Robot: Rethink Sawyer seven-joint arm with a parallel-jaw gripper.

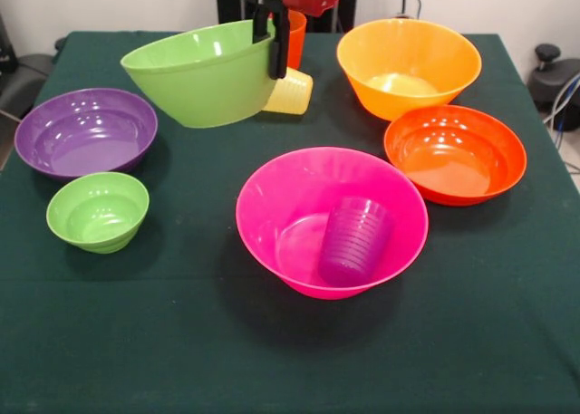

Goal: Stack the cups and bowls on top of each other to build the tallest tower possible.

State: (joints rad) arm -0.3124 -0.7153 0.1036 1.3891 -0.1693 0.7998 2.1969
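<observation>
My gripper (275,35) pinches the medium green bowl (201,74) aloft at upper center, only 1 purple cup (355,242) sits in the pink bowl (299,201), and everything else is unstacked.

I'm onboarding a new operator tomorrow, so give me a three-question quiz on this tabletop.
1. True or false: the purple cup sits inside the pink bowl.
2. Which bowl does the gripper hold by the rim? A) purple bowl B) medium green bowl C) orange-red bowl
3. Fill in: the yellow cup lies on its ____.

Key: 1 true. 2 B, the medium green bowl, tilted above the table. 3 side.
</observation>
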